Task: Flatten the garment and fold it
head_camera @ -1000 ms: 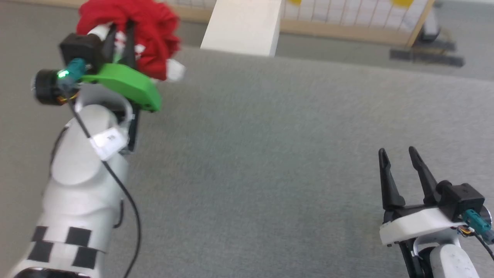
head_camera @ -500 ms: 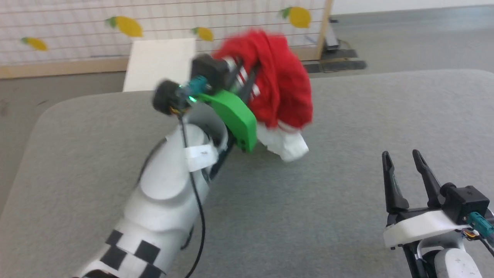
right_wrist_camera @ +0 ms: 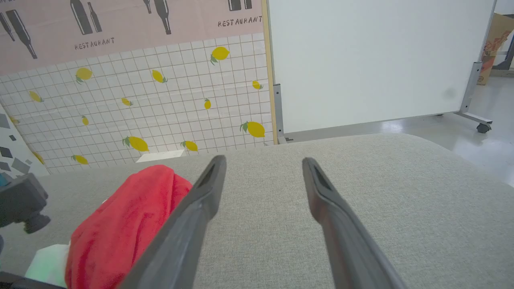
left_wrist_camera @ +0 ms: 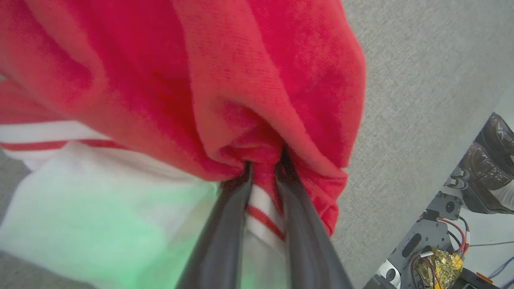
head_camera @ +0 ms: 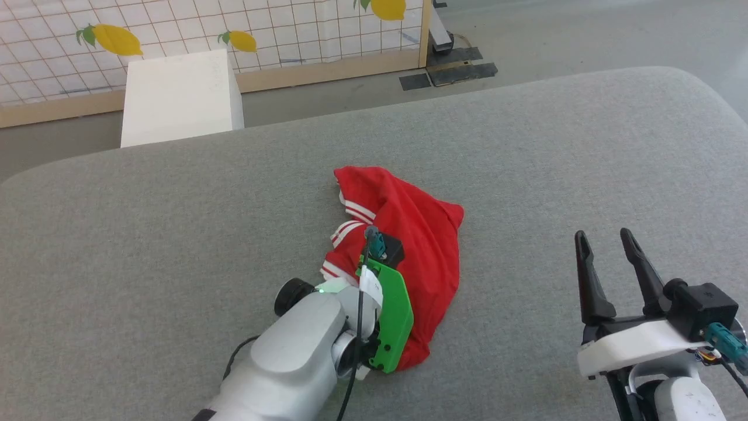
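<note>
Pinching a bunched fold of the red T-shirt point(head_camera: 421, 234), crumpled mid-frame on the grey tabletop point(head_camera: 175, 234), the jaws of the left gripper point(left_wrist_camera: 263, 168) may drag several layers together, leaving it wadded. The right gripper point(head_camera: 605, 240), lower right, has its jaws spread and empty.

**Right wrist view.** The pink wall panel point(right_wrist_camera: 120, 28) carries the word "RESTAURANT" twice, in dark capitals. The left inscription point(right_wrist_camera: 94, 43) slants slightly and stands beneath a pair of dark bottle silhouettes point(right_wrist_camera: 86, 16). The right inscription point(right_wrist_camera: 240, 21) lies close to the panel's right edge, beneath dark shapes cut off by the top of the view. A cardboard box point(right_wrist_camera: 497, 36) at the far right bears coloured print, too small to read.

**Head view.** A white label point(head_camera: 370, 287) is too small to read.
</note>
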Robot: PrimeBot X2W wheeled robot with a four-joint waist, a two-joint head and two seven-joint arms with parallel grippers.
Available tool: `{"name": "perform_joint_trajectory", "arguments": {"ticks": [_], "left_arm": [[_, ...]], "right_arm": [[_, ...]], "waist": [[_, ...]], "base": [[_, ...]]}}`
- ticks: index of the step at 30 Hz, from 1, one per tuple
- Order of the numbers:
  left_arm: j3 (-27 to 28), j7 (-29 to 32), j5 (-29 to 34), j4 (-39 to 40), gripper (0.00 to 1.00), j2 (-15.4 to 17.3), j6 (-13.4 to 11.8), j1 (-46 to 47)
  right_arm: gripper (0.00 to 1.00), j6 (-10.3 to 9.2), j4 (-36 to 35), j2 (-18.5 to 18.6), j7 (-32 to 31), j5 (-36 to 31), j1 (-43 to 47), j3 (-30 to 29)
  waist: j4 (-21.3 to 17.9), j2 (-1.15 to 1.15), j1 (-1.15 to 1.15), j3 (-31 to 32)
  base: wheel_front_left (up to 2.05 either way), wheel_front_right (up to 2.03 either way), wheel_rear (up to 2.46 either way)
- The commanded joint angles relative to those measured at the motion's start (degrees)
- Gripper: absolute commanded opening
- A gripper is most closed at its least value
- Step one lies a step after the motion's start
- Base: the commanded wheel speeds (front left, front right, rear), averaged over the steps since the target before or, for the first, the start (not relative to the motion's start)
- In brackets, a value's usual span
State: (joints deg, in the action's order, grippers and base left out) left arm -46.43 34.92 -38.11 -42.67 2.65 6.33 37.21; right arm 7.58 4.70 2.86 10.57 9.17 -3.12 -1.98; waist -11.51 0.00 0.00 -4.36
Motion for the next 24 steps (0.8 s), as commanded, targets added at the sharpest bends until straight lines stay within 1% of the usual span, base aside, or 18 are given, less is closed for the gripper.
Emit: {"name": "perform_joint_trajectory", "arguments": {"ticks": [1,5,7,9,12,14,15,16,18,21,24], "left_arm": [[-0.2,-1.3,-0.1,0.0,1.00,0.2,-0.1,-1.2],[0.7,-8.8,0.3,1.4,1.00,0.2,-0.7,-1.3],[2.1,-14.4,0.3,3.0,1.00,0.2,-1.0,-1.2],[4.0,-22.1,0.9,5.4,1.00,0.4,-1.6,-1.0],[7.0,-36.0,3.5,9.0,1.00,2.1,-3.4,-0.9],[9.0,-43.3,4.5,10.8,1.00,3.3,-4.6,-1.7],[9.7,-45.7,4.9,11.3,1.00,4.0,-5.2,-2.3],[10.7,-47.5,5.2,12.2,1.00,4.8,-5.8,-3.1],[12.6,-49.1,5.4,14.4,1.00,6.0,-6.5,-5.0],[16.1,-49.8,6.1,18.4,1.00,7.7,-7.6,-8.4],[21.0,-49.9,8.2,24.2,1.00,9.0,-8.5,-13.3]], "right_arm": [[1.00,-0.09,0.2,0.0,0.3,0.3,0.5,-0.2],[1.00,-0.09,0.3,0.0,0.3,0.1,0.6,-0.5],[1.00,-0.09,0.1,0.0,0.2,0.0,0.7,-0.6],[1.00,-0.09,0.0,0.0,0.2,-0.1,0.8,-0.7],[1.00,-0.09,-0.4,0.0,-0.1,-0.3,1.1,-0.6],[1.00,-0.09,-0.5,0.0,-0.2,-0.4,1.2,-0.6],[1.00,-0.09,-0.6,0.0,-0.3,-0.4,1.3,-0.5],[1.00,-0.09,-0.6,0.0,-0.4,-0.5,1.4,-0.5],[1.00,-0.09,-0.8,0.0,-0.6,-0.6,1.6,-0.6],[1.00,-0.09,-1.1,0.0,-1.0,-0.9,1.9,-0.6],[1.00,-0.09,-1.5,0.0,-1.4,-1.0,2.1,-0.4]], "waist": [[0.8,0.00,0.00,0.3],[2.7,0.00,0.00,1.0],[3.8,0.00,0.00,1.4],[5.1,0.00,0.00,1.7],[6.9,0.00,0.00,2.1],[8.0,0.00,0.00,2.3],[8.4,0.00,0.00,2.5],[9.0,0.00,0.00,2.7],[9.9,0.00,0.00,2.8],[11.1,0.00,0.00,3.0],[11.9,0.00,0.00,3.1]], "base": [[0.00,0.00,0.00],[0.00,0.00,0.00],[0.00,0.00,0.00],[0.00,0.00,0.00],[0.00,0.00,0.00],[0.00,0.00,0.00],[0.00,0.00,0.00],[0.00,0.00,0.00],[0.00,0.00,0.00],[0.00,0.00,0.00],[0.00,0.00,0.00]]}}
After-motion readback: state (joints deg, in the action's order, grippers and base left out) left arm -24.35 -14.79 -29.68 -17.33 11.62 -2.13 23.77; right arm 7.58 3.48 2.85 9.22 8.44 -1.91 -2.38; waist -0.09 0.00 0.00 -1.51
